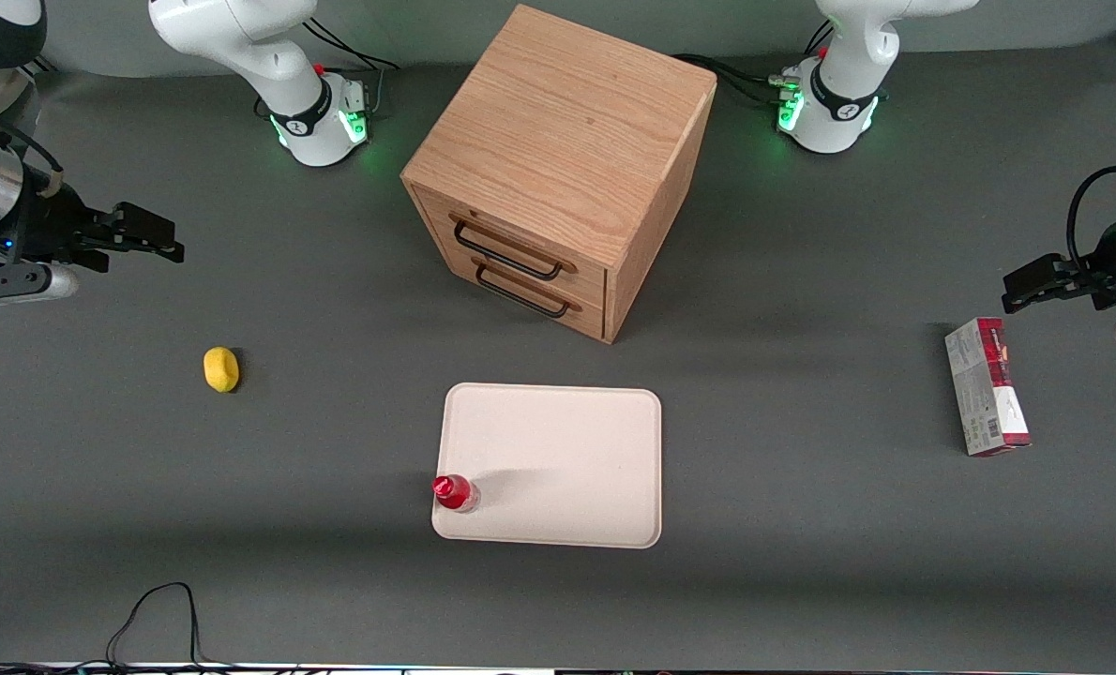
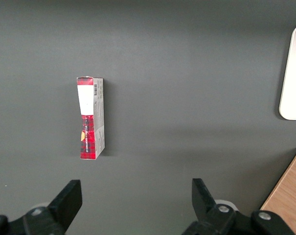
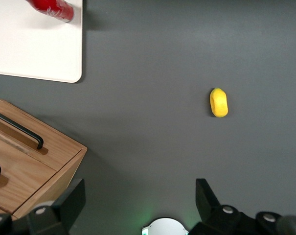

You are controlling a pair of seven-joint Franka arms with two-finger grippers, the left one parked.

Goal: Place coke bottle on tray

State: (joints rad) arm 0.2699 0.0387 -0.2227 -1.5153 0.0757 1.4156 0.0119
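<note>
Black fingers of the right gripper (image 1: 169,239) stand wide apart with nothing between them, at the left edge of the front view, high over bare mat and well clear of everything. Its wrist camera looks down past both fingers (image 3: 69,203) at grey table.

Nearest to it lies the yellow lemon-like object (image 1: 221,368), alone on the mat. The wooden drawer cabinet (image 1: 558,169) sits at upper centre of the front view, and in front of its two handles lies the tray (image 1: 558,469). The coke bottle (image 1: 453,492) stands upright on the tray, right at the corner nearest the front camera on the working arm's side, its red cap close to the rim.

Judged from this, the placing is done and the arm is in its retreat step; the next move calls for little beyond parking clear, or at most checking that the bottle is stable.

The bottle's spot so near the rim leaves small margin there, while the rest of the tray is open. A red-and-grey carton (image 1: 987,386) lies toward the parked arm's end, well apart.
</note>
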